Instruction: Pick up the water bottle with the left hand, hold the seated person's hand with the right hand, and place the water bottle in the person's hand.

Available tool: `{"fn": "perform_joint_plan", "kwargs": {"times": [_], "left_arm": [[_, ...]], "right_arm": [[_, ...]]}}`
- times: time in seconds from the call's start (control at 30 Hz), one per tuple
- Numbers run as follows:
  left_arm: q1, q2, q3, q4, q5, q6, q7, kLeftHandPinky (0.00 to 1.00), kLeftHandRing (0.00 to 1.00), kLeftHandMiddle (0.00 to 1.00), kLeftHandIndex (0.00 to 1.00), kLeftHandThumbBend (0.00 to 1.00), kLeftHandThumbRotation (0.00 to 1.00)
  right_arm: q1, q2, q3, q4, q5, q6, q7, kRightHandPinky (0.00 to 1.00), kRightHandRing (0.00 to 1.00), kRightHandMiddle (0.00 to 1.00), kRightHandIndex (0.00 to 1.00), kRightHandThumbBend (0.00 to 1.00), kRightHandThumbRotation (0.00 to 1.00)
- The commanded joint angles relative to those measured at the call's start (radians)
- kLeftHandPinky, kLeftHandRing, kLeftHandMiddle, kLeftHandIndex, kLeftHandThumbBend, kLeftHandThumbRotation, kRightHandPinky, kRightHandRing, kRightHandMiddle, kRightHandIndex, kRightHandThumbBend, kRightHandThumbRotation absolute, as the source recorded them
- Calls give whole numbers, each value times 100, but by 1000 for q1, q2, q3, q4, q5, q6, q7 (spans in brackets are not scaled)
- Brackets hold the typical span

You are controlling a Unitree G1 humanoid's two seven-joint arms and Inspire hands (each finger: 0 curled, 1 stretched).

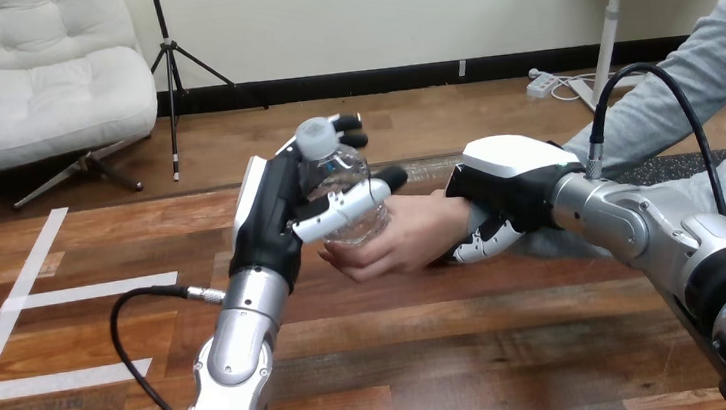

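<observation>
In the head view, the left hand (274, 213) holds the water bottle (341, 177) upright above the wooden table (454, 357), fingers and thumb opening round its clear body. The person's hand (398, 242) cups the bottle's base from the right, touching it. The right hand (512, 181) lies over the person's wrist (453, 221), its fingers (488, 241) curled beneath it.

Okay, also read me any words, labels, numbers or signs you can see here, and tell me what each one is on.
None can be read.
Water bottle, held in the left hand: clear, no legible label.
Right hand, white shell: no print.
Table: white tape strips, no writing.
</observation>
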State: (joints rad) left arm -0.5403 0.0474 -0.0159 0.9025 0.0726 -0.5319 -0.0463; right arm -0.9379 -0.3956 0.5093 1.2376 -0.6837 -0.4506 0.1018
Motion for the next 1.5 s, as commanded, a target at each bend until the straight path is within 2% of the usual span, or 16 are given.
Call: {"fn": "perform_joint_plan", "kwargs": {"times": [0.0, 0.4, 0.63, 0.93, 1.2, 1.47], "left_arm": [[-84, -8, 8, -53, -19, 8, -13, 76, 83, 86, 87, 92, 68], [-76, -1, 2, -57, -14, 12, -20, 80, 87, 88, 88, 99, 77], [-72, 7, -9, -63, 7, 11, -11, 84, 89, 90, 89, 100, 85], [-63, 17, -8, -79, 5, 18, -37, 92, 94, 94, 93, 100, 93], [-48, 19, 1, -108, -7, 19, -45, 98, 98, 97, 96, 100, 98], [-27, 19, 15, -143, -24, 9, -42, 100, 99, 97, 96, 100, 100]], "right_arm": [[-136, 4, -45, -26, 36, -25, -49, 24, 29, 35, 36, 45, 31], [-136, 5, -43, -27, 34, -18, -46, 25, 30, 36, 37, 45, 31], [-135, 4, -43, -29, 33, -16, -46, 25, 30, 36, 37, 46, 31], [-134, 3, -43, -31, 34, -12, -42, 26, 30, 37, 38, 46, 32], [-131, -1, -44, -35, 35, -13, -39, 27, 31, 38, 39, 46, 33], [-131, -1, -48, -36, 41, -3, -27, 28, 33, 39, 39, 47, 35]]}}
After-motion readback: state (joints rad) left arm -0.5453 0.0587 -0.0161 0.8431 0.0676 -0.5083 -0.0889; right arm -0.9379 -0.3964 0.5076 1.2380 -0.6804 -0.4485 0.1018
